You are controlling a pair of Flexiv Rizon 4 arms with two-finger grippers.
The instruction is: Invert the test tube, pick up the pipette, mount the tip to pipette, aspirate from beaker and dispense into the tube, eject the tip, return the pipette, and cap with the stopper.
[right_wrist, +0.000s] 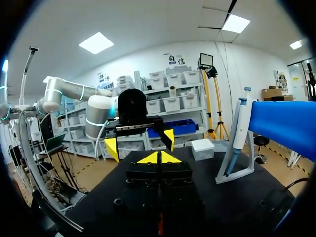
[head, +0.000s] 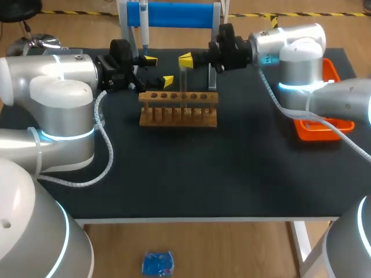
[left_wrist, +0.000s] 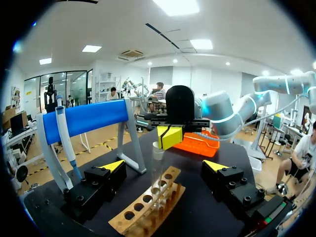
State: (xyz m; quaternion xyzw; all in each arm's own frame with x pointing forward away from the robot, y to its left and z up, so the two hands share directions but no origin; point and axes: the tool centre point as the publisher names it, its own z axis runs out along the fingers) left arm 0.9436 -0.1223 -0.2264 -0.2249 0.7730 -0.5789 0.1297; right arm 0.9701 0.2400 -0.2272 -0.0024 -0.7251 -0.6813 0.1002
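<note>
Early days imo. Wooden rack (head: 177, 116) up front w/ the test tube (left_wrist: 158, 173) standing in it, mouth up, so the flip looks done or nearly. R gripper (right_wrist: 159, 158) tips are together right at its rim, can't tell if pinching. L gripper (head: 159, 70) is wide open beside it. Pipette (head: 143, 29) hangs on its stand (head: 174, 14) at the back, rest of the steps untouched.

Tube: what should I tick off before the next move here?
1. Tube upright in rack: ok.
2. Left gripper open, tube ahead of it, untouched: ok.
3. Right gripper holding the tube: cannot tell; its tips meet, close by the tube's top.
4. Pipette hanging on stand: ok.
</note>
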